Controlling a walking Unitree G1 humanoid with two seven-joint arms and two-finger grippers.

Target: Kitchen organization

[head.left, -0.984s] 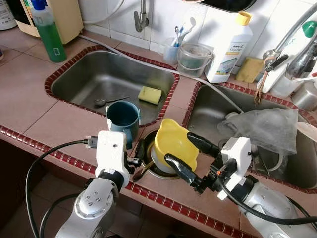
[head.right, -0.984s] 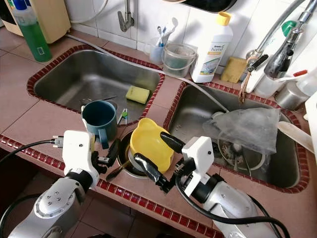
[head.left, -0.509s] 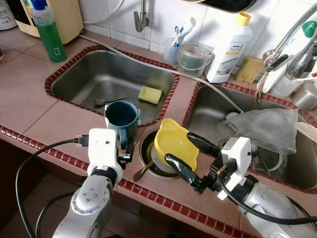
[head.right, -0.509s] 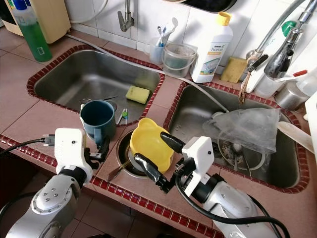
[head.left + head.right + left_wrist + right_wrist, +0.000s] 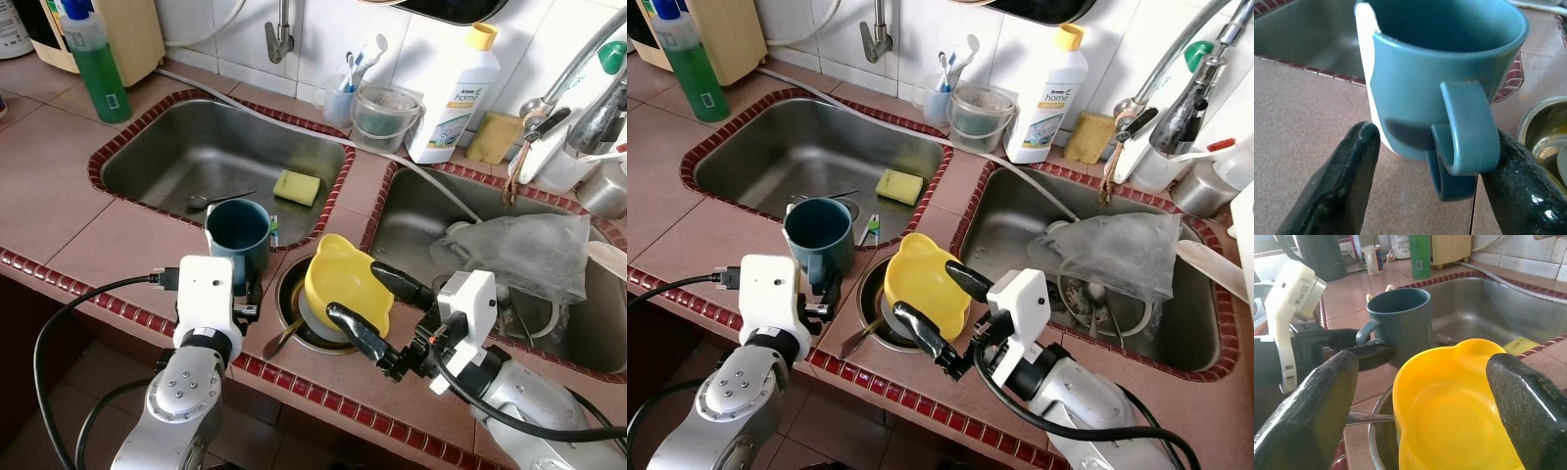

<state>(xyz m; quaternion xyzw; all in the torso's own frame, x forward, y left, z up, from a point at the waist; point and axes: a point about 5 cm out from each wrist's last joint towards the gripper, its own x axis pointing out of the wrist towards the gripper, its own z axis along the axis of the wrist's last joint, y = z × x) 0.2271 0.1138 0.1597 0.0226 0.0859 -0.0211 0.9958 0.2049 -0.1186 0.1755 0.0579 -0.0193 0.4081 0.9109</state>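
Near counter front edge: glossy teal ceramic mug (image 5: 239, 231) standing upright, left pincer (image 5: 1425, 181) open, straddling its looped handle; right pincer (image 5: 380, 304) open, flanking smooth yellow plastic bowl (image 5: 346, 282).

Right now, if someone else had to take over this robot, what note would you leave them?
Left gripper: open, fingers on either side of the blue mug's handle, not closed on it. The mug stands upright on the counter by the left sink.
Right gripper: open, fingers on either side of the yellow bowl, which sits tilted in a metal bowl on the counter.
Done: both grippers lined up.
Left: close, lift and put both away.
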